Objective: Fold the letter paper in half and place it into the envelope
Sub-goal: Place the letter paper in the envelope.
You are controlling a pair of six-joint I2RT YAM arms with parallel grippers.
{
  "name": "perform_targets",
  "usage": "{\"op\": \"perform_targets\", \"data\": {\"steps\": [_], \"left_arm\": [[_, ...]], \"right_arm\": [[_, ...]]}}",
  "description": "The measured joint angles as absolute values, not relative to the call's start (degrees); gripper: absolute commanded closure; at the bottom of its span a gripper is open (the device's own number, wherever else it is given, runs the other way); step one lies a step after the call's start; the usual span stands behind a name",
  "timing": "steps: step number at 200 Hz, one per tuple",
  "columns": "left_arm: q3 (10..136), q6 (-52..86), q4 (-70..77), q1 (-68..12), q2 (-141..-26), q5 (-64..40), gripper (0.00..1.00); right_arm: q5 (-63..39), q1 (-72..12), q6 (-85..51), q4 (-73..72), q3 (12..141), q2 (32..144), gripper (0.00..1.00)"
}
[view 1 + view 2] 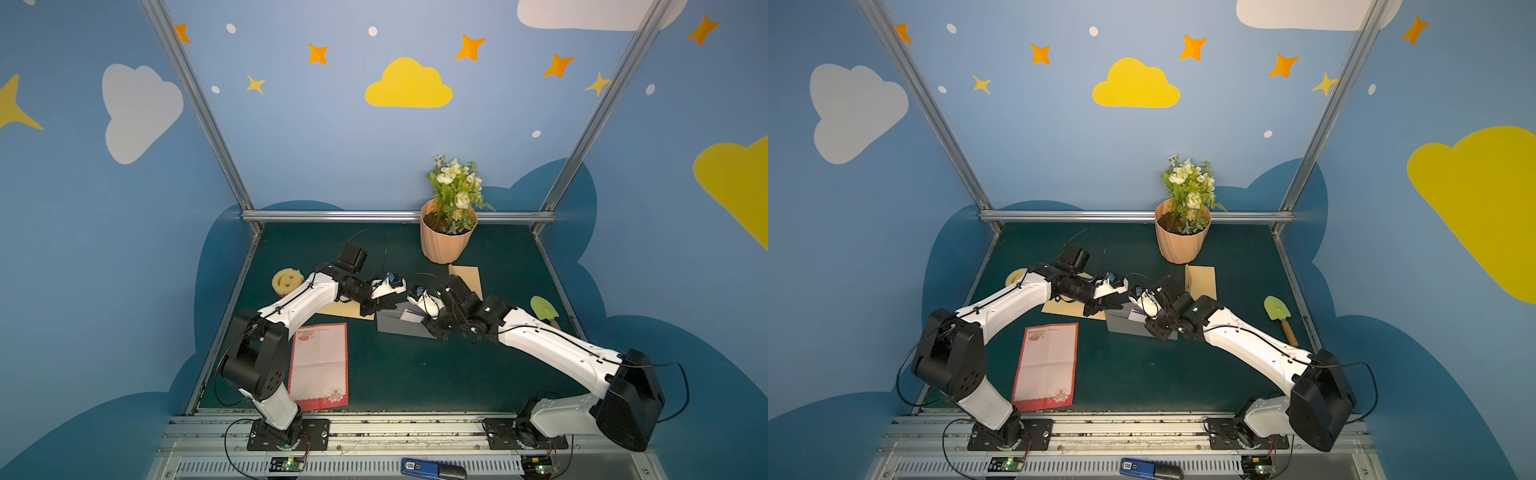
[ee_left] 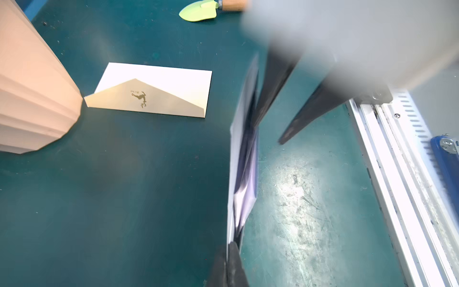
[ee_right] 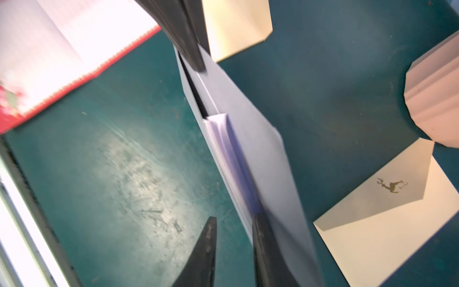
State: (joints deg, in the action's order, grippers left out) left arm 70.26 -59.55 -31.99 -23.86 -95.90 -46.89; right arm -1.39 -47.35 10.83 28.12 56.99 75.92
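A grey envelope [image 1: 397,323] stands on edge above the mat between my two grippers. My left gripper [image 2: 229,251] is shut on one end of it. Inside its open mouth sits a folded white letter paper [image 3: 223,139], also visible in a top view [image 1: 411,316]. At the other end my right gripper [image 3: 233,223] is open. One of its fingers [image 3: 260,231] lies against the envelope by the paper, and the second hangs free over the mat. Both top views show the grippers facing each other at mid-table, left [image 1: 1100,307] and right [image 1: 1156,328].
A red-bordered sheet [image 1: 320,365] lies flat at the front left. Cream envelopes lie at the back [image 1: 467,278] and under the left arm [image 1: 345,309]. A flower pot [image 1: 446,237], smiley sponge [image 1: 286,280] and green trowel [image 1: 542,309] stand around.
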Motion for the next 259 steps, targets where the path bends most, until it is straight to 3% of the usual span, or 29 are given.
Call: {"op": "perform_targets", "data": {"steps": [122, 259], "left_arm": [[70.46, -59.13, -32.03, -23.73, -96.99, -47.7, 0.96], [71.09, -59.18, -32.69, -23.55, -97.54, -49.69, 0.96]], "right_arm": [[-3.46, -46.17, -0.84, 11.25, 45.98, 68.69, 0.81], [0.23, -46.17, -12.34, -4.32, 45.6, 79.75, 0.88]]}}
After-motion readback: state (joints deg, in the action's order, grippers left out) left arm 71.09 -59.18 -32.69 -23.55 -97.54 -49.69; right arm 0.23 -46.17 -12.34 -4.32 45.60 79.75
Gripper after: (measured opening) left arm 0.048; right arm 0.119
